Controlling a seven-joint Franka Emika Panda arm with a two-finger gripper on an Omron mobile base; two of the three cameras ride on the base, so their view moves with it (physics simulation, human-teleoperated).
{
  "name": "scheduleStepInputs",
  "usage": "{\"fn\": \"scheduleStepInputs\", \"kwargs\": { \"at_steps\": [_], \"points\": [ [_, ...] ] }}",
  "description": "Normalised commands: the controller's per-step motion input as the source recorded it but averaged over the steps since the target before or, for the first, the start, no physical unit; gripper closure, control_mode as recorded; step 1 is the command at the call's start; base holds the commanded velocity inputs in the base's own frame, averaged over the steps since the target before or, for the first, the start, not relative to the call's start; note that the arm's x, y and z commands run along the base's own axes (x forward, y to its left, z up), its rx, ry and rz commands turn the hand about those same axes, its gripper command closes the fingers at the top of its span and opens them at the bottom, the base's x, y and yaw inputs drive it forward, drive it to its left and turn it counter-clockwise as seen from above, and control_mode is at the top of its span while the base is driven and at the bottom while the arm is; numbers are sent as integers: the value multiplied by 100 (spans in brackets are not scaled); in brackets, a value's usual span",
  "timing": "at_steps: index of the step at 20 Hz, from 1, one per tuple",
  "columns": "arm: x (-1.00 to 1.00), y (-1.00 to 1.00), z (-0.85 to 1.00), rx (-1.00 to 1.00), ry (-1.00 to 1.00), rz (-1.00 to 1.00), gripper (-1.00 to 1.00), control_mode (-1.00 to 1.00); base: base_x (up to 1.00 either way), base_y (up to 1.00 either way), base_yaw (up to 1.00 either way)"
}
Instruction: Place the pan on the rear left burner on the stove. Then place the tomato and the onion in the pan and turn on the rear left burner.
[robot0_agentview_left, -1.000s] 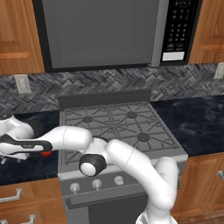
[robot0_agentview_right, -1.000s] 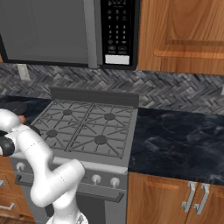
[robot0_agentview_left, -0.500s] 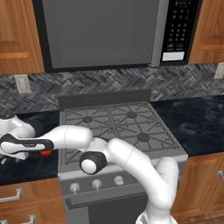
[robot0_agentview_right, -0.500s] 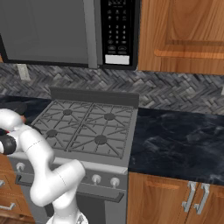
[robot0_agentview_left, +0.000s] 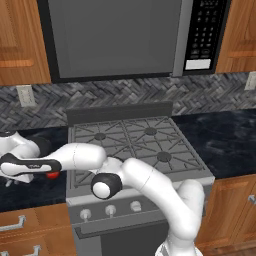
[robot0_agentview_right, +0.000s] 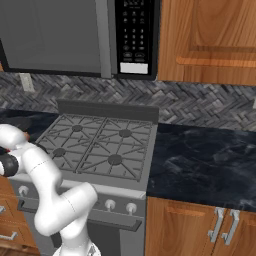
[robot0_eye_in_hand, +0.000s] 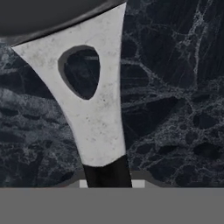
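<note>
The stove (robot0_agentview_left: 135, 145) stands between two stretches of table (robot0_agentview_right: 200, 160), with a microwave (robot0_agentview_left: 115, 40) mounted above it. The rear left burner (robot0_agentview_left: 100, 136) lies at the stove's back left, just before the back rail. The arm reaches over the stove's front left corner to the table on the left. There the pan (robot0_eye_in_hand: 48, 15) rests on the table. The tomato (robot0_agentview_left: 52, 175) lies near the table's front edge, just beside the stove's left side.

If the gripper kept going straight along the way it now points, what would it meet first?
In the hand view the pan handle is already between the fingers, its dark shaft running down to the gripper, so the gripper would meet the table under it first. It may already be gripping the handle.
</note>
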Motion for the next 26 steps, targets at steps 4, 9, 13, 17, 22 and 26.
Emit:
{"fn": "scheduleStepInputs", "kwargs": {
  "at_steps": [4, 9, 13, 17, 22, 26],
  "points": [
    [0, -5, 9, -7, 0, -6, 100, -100, 0, 0, 0],
    [0, 0, 34, -5, 0, -4, 100, -100, 0, 0, 0],
    [0, 0, 53, -2, 0, -1, 100, -100, 0, 0, 0],
    [0, -4, 47, -4, 0, 0, 100, -100, 0, 0, 0],
    [0, -24, 41, -5, 0, -1, 100, -100, 0, 0, 0],
    [0, -43, 41, -4, -1, -2, 100, -100, 0, 0, 0]
  ]
}}
